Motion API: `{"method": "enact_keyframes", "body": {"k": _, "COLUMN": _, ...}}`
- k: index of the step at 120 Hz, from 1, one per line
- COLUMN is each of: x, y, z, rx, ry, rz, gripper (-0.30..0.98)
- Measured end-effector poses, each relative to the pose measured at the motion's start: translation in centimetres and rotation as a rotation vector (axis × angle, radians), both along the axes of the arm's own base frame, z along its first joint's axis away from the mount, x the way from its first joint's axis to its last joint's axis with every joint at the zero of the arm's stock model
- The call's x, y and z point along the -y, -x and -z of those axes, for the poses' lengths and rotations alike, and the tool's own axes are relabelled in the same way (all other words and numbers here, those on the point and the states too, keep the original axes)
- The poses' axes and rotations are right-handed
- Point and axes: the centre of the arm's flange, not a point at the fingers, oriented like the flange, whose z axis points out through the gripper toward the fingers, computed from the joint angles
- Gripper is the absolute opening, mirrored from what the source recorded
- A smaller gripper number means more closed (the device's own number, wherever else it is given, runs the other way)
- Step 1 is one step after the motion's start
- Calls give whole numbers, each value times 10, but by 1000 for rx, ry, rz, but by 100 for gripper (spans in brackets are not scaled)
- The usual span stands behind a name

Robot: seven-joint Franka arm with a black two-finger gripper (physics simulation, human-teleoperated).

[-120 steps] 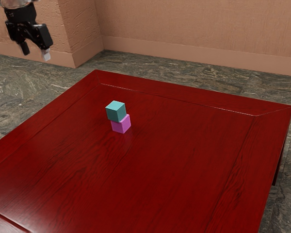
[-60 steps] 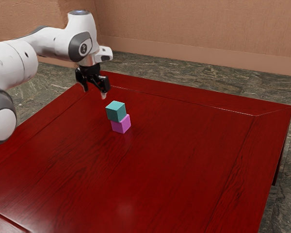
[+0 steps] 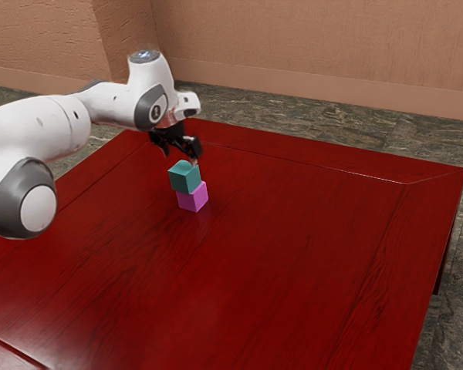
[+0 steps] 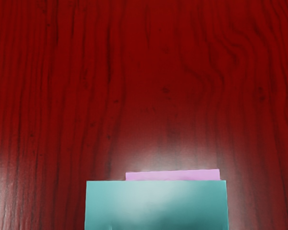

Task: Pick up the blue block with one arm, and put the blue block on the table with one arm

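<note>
Blue-green block (image 3: 184, 181), left of centre in exterior frame, just under gripper (image 3: 177, 157); jaws spread, short descent needed. Pink block (image 3: 191, 202) beneath.

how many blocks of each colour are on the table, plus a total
Blue (teal) block: 1, stacked on the pink one
Pink block: 1, resting on the table
Total: 2 blocks
</note>
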Motion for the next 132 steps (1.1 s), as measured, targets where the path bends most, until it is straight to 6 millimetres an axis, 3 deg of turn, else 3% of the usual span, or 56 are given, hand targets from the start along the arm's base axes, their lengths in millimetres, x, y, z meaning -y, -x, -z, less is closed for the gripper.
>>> {"method": "enact_keyframes", "body": {"k": 48, "x": -3, "y": -7, "z": 46, "rx": -36, "ry": 17, "rz": -16, "gripper": 69}}
{"method": "enact_keyframes", "body": {"k": 68, "x": -13, "y": -14, "z": 62, "rx": -35, "ry": 32, "rz": -32, "gripper": 69}}
{"method": "enact_keyframes", "body": {"k": 74, "x": -12, "y": -15, "z": 64, "rx": -35, "ry": 37, "rz": -32, "gripper": 63}}
{"method": "enact_keyframes", "body": {"k": 87, "x": -11, "y": -16, "z": 66, "rx": -32, "ry": 41, "rz": -29, "gripper": 45}}
{"method": "enact_keyframes", "body": {"k": 112, "x": -7, "y": -15, "z": 53, "rx": -28, "ry": 28, "rz": -24, "gripper": 38}}
{"method": "enact_keyframes", "body": {"k": 122, "x": 6, "y": -15, "z": 40, "rx": -27, "ry": 21, "rz": -6, "gripper": 37}}
{"method": "enact_keyframes", "body": {"k": 132, "x": 34, "y": -16, "z": 32, "rx": -30, "ry": 28, "rz": 28, "gripper": 35}}
